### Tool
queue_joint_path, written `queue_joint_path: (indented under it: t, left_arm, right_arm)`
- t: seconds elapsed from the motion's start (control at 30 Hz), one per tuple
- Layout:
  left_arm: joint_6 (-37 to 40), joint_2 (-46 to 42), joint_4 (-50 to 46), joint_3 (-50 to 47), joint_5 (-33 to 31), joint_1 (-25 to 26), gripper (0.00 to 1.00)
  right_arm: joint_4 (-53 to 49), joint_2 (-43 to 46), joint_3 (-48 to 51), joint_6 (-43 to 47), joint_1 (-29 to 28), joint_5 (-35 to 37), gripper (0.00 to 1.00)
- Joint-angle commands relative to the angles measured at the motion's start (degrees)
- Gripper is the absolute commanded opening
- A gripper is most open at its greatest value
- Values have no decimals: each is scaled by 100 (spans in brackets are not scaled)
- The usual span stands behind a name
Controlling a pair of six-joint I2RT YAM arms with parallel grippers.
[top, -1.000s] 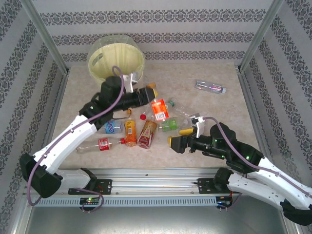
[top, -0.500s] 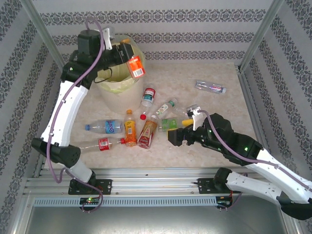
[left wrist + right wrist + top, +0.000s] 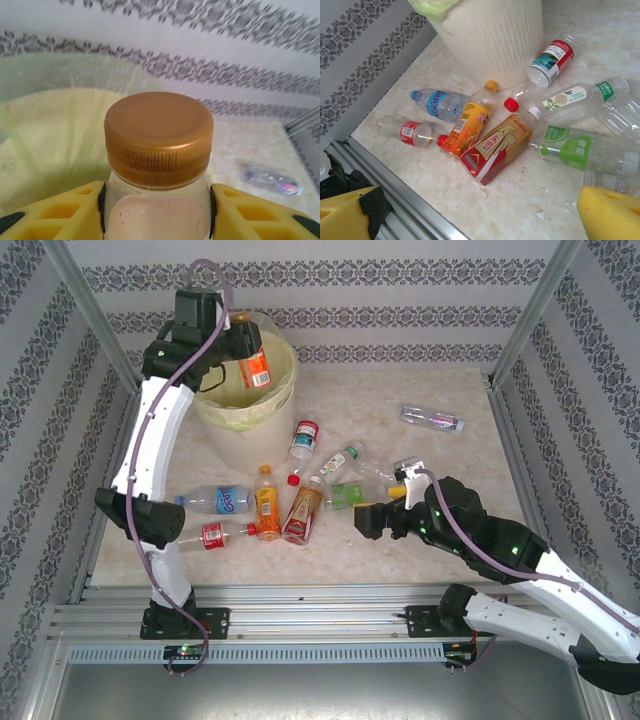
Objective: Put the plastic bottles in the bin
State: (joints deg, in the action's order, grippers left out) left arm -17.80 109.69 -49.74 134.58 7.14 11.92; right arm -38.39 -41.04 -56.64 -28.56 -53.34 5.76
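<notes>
Two robot arms work over a beige marbled table [image 3: 450, 470] with patterned walls on three sides. We see the left arm [image 3: 150, 440] reared up tall toward the far left corner. The bin [image 3: 282, 398], a round cream wastebasket with a pale yellow-green liner, stands there within its reach. The right arm [image 3: 520, 560] lies low across the near right side.

Between the arms, a heap of plastic bottles [image 3: 266, 512] lies on its sides on the table, just in front of the bin. One crushed clear bottle [image 3: 432, 419] lies well apart at the far right.

Over the bin's mouth hangs the orange-labelled bottle [image 3: 256, 370], held by the left gripper [image 3: 157, 220]. Its yellow fingers [image 3: 60, 212] are clamped on the neck just under the gold-brown cap [image 3: 159, 130]. The liner shows behind the cap, so we judge the bottle is placed to fall inside once let go. It is not yet released.

The right gripper [image 3: 368, 522] hovers high above the table near the heap's right end. Its jaws stand wide apart with nothing between them, so we judge it is readied for the next pick.
</notes>
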Motion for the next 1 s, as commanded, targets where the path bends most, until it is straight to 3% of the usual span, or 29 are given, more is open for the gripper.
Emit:
queue_joint_path:
  t: [0.0, 0.63, 0.97]
  left_arm:
    - [382, 135, -327, -127, -140, -58, 51]
    - [593, 523, -627, -484, 269, -54, 59]
    - [599, 378, -654, -475, 383, -85, 88]
  right_arm:
    - [-95, 55, 3, -80, 77, 192, 98]
    - [393, -465, -16, 117, 348, 37, 98]
    - [1002, -631, -29, 239, 447, -455, 98]
